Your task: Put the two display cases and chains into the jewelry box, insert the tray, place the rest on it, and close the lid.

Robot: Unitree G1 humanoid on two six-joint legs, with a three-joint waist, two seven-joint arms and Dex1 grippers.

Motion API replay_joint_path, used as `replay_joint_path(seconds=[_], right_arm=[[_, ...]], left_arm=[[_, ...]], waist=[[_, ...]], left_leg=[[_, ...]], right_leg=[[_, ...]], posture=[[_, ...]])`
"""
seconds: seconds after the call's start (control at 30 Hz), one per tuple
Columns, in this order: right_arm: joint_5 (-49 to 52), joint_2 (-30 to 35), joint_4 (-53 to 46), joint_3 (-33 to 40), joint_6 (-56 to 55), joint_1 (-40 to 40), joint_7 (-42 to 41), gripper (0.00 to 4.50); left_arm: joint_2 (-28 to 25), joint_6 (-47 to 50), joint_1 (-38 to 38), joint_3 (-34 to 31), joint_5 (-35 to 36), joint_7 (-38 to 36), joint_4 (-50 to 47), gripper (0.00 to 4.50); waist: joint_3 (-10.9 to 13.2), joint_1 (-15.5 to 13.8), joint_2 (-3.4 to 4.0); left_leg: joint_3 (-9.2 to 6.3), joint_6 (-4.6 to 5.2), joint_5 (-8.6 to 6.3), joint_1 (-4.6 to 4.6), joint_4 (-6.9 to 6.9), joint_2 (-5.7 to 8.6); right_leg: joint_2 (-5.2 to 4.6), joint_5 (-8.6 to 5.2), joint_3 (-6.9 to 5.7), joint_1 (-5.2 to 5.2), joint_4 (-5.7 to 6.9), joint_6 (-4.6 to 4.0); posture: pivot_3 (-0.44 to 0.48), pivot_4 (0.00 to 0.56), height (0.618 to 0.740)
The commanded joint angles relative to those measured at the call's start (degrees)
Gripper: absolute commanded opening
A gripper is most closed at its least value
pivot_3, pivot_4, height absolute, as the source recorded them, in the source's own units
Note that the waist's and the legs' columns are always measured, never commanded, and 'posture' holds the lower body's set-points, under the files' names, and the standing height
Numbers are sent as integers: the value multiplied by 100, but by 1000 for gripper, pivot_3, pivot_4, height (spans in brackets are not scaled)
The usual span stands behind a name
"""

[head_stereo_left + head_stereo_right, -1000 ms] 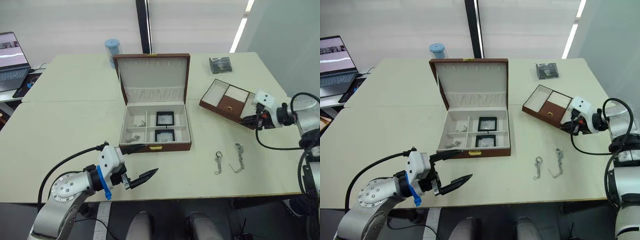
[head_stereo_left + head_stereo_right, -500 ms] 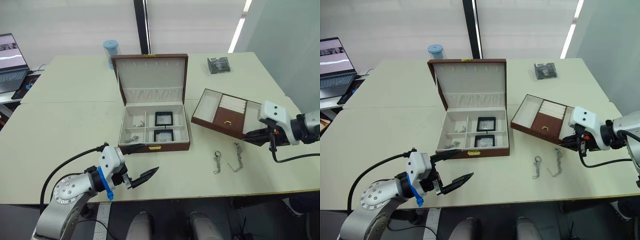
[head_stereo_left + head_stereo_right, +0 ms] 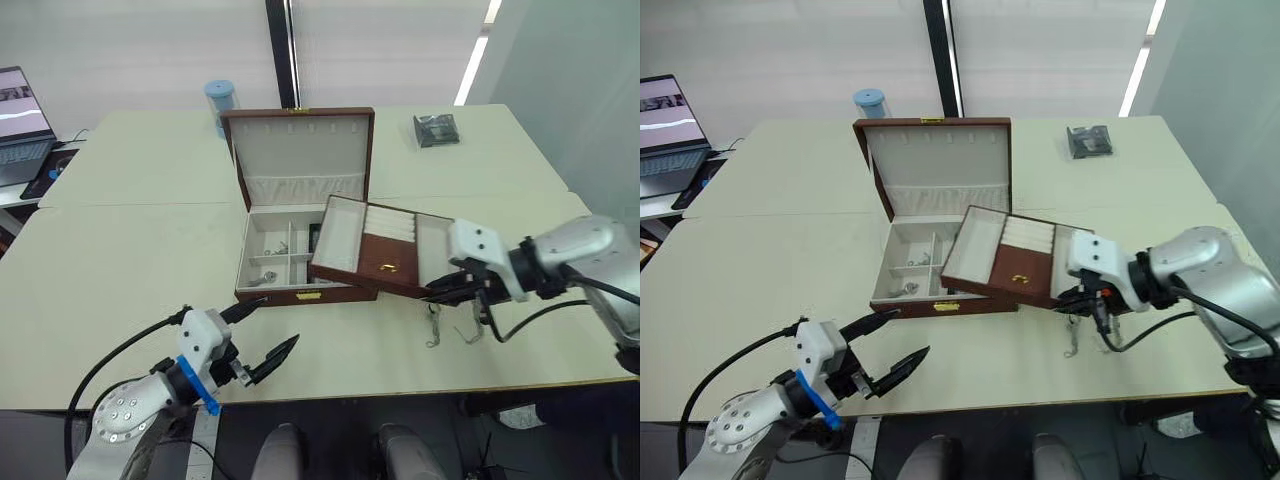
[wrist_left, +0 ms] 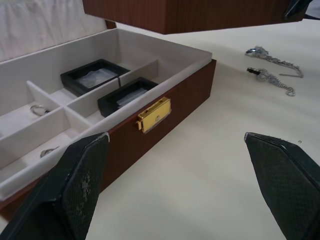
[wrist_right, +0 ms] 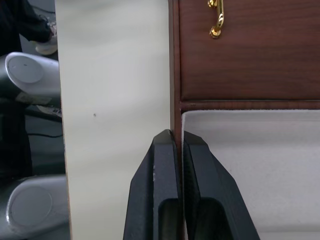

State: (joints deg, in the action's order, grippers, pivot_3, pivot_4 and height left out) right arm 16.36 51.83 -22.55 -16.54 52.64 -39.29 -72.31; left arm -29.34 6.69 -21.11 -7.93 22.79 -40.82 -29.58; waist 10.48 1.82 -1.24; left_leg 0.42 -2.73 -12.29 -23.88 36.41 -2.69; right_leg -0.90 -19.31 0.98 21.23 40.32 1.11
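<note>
Brown tray (image 3: 385, 247), pinched by one wall in the right claw (image 3: 443, 290), could tilt and snag the jewelry box (image 3: 262, 283) rim; left claw (image 3: 260, 340) gapes, holding nothing

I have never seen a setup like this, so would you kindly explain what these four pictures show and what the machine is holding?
This is a two-armed humanoid robot. Two pictures come from cameras in its head, looking down over a table; the other two come from a camera on each wrist. The right hand pinches the wall of a shallow brown tray, carrying it over the open jewelry box. Inside the box lie two black display cases and small chains. Two chains lie on the table. The left hand hangs open near the box's front.
</note>
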Motion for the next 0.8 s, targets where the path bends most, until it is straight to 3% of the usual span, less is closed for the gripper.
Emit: replay_joint_path(seconds=[0.03, 0.33, 0.8], right_arm=[[-206, -303, 213, -283, -92, -553, 261, 8], [-665, -1320, 1175, -1334, -371, -1517, 399, 8], [-1027, -2040, 1958, -1821, -768, -2123, 101, 8]], left_arm=[[201, -323, -374, -168, -137, 256, -372, 4500], [919, -990, -1484, -230, -457, 805, -626, 4500], [1370, -1046, -2076, 52, -745, 1429, -1338, 4500]], waist=[[0, -6, -1], [-1, -1, -4], [-2, 1, -6]], left_leg=[[0, 0, 0, 0, 0, 0], [0, 1, -1, -2, 4, 0], [-3, 2, -1, -3, 2, -1]], right_leg=[[-1, 0, 0, 0, 0, 0], [-5, 0, -2, 0, -3, -1], [-3, 1, -5, 5, -2, -1]], posture=[[0, 150, 740], [0, 150, 740], [0, 150, 740]])
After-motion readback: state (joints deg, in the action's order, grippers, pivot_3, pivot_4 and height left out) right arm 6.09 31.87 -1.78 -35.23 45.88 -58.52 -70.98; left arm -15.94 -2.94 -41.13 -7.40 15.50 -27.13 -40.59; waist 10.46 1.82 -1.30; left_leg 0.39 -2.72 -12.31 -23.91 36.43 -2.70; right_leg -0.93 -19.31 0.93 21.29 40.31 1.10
